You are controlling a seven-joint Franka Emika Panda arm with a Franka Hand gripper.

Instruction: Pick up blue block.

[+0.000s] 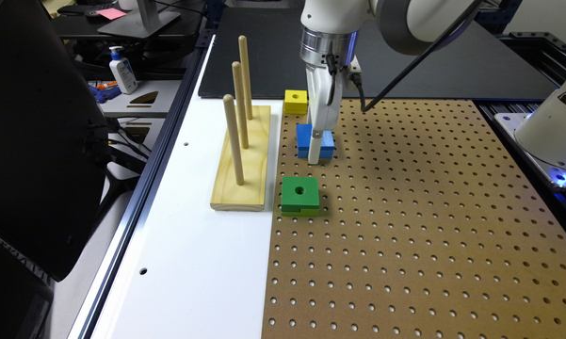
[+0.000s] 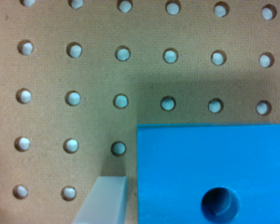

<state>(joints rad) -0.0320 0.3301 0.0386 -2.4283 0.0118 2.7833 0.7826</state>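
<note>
The blue block [image 1: 305, 136], flat and square with a round centre hole, lies on the brown pegboard [image 1: 405, 212]. In the wrist view the blue block [image 2: 214, 172] is close up, its hole near the picture's edge. My gripper [image 1: 314, 149] is lowered right at the block, with one white finger down the block's near side. In the wrist view that finger [image 2: 105, 201] stands just off the block's edge with a thin gap between them. The other finger is outside the picture. The gripper is open.
A smaller yellow block [image 1: 295, 101] lies just beyond the blue one, and a green block [image 1: 300, 194] just nearer. A wooden base with three upright pegs [image 1: 242, 160] stands on the white board at the exterior view's left. A black mat lies at the back.
</note>
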